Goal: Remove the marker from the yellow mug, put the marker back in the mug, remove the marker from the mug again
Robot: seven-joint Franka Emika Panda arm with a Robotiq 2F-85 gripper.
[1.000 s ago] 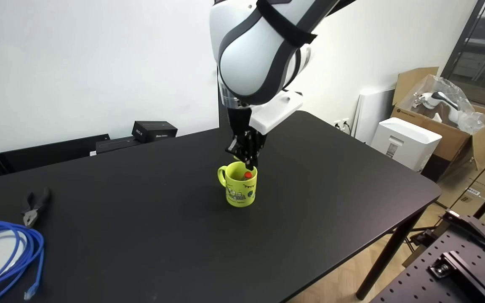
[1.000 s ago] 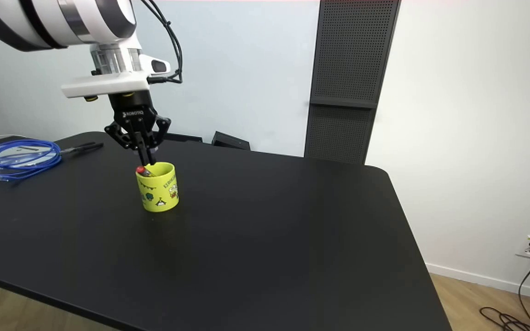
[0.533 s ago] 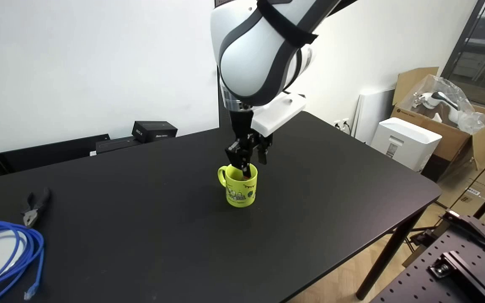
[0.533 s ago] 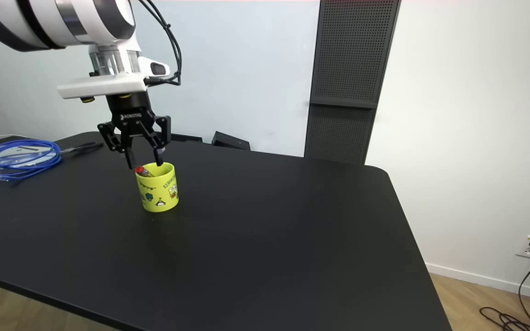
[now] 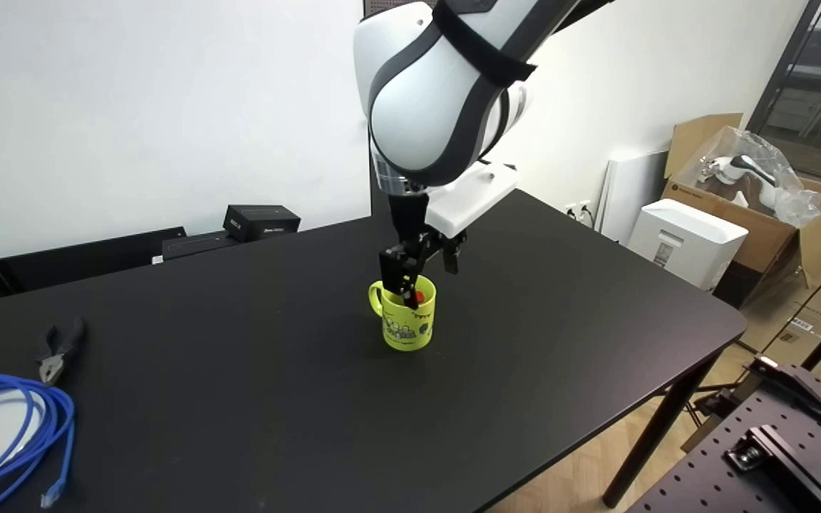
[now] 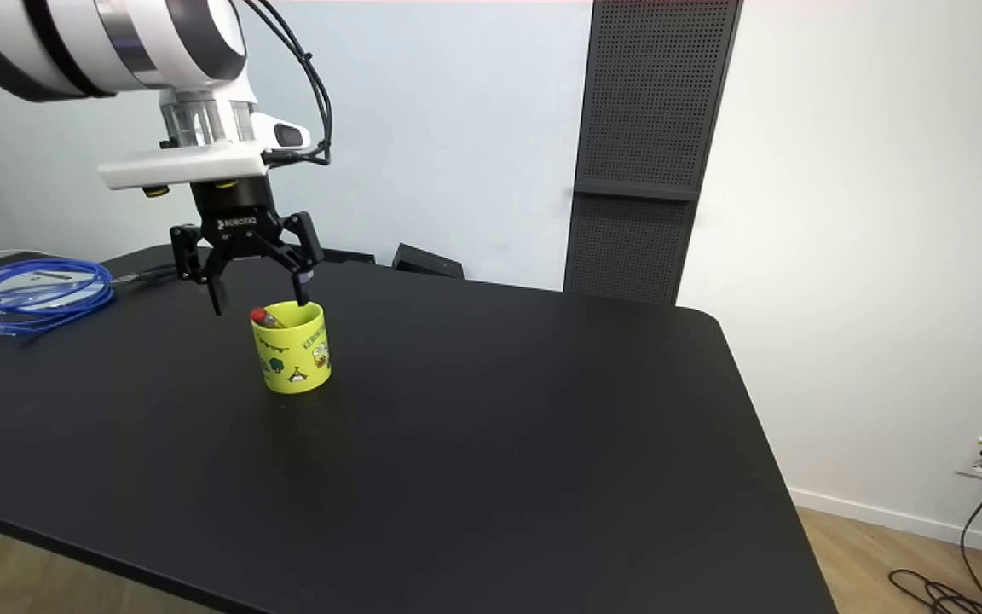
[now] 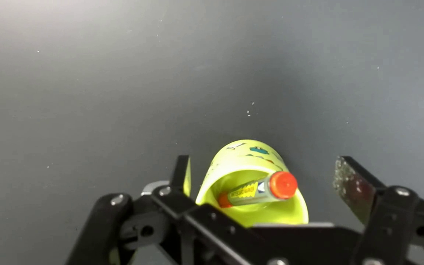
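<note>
Hand (image 6: 259, 304): fingers spread wide, nothing held, poised over the yellow mug (image 6: 293, 362), presumably to straddle the marker (image 7: 254, 190). Said marker: inside the mug, leaning, red upper end at the rim, likely propped by the mug's side. Mug: upright on the tabletop (image 6: 525, 443). Pliers (image 5: 60, 355) and blue cable (image 5: 61, 410): well apart from the mug, apparently out of the hand's way.

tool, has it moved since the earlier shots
Yes, slightly: in an exterior view the tool has shifted down and left in the picture, away from the dark wall panel, and opened.
</note>
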